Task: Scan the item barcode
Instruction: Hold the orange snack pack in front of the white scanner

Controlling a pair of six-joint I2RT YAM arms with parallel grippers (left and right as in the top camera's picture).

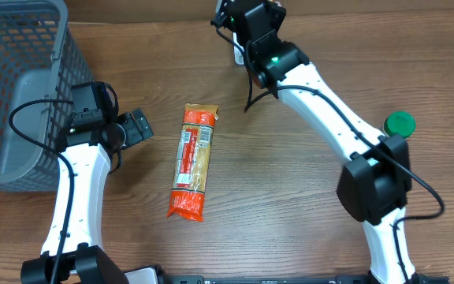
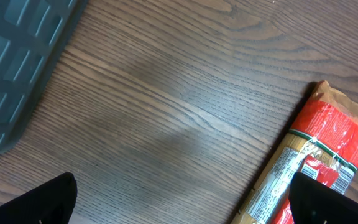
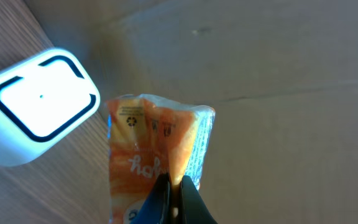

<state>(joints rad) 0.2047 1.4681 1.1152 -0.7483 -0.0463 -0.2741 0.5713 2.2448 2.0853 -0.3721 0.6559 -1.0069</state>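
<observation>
Left gripper hangs low over the brown wooden table, jaws spread wide and holding nothing; a grey plastic mesh basket stands close behind it on its left. Just to the right of that gripper lies a long red and orange packet of spaghetti, flat on the wood; its long axis runs from the robot's side of the table towards the far side, tilted slightly. It is much nearer the left arm than the right.

Further right and at the far edge, the right gripper is clamped tight on the end of a crinkled orange foil packet; the packet reaches straight out ahead of the fingers. A white rounded scanner box with a dark-outlined window sits just to the left of the packet's tip; whether the two touch cannot be told. No barcode shows on the face turned to the wrist camera; probably the packet must swing left and turn towards that window to be read. A round green lid lies well apart, beside the right arm's elbow.
</observation>
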